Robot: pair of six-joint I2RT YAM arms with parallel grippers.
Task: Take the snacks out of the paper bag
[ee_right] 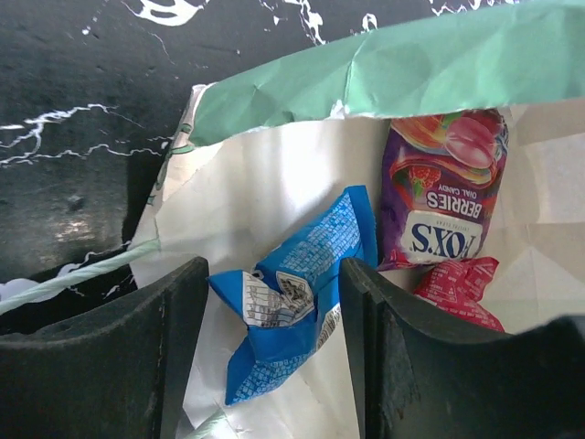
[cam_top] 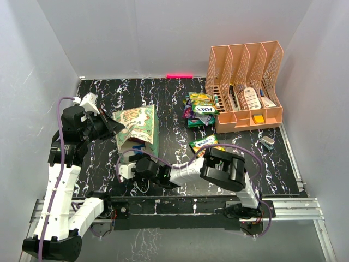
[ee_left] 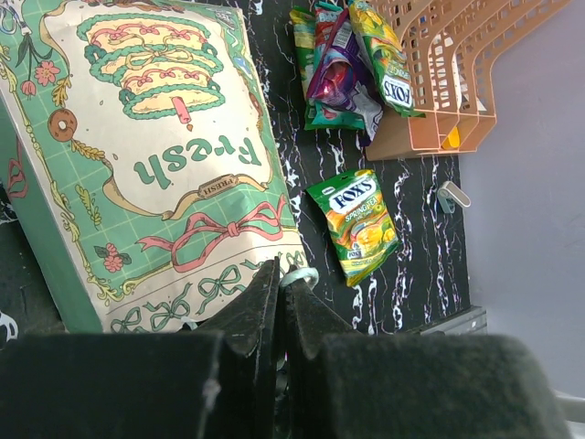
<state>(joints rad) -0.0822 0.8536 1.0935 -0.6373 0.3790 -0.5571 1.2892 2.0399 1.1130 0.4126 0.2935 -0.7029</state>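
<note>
With my left gripper [ee_left: 281, 274] pinching shut on the string handle [ee_left: 297, 274] of the paper bag [cam_top: 137, 123], I am holding my right gripper [ee_right: 271, 274] spread at the bag's mouth, the crumpled blue packet [ee_right: 297, 288] lying just inside between its fingers, its long axis running deeper into the bag.

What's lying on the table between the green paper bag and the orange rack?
The top view shows a pile of snack packets beside the orange rack, one green-yellow packet lying apart, and bare table next to the paper bag.
</note>
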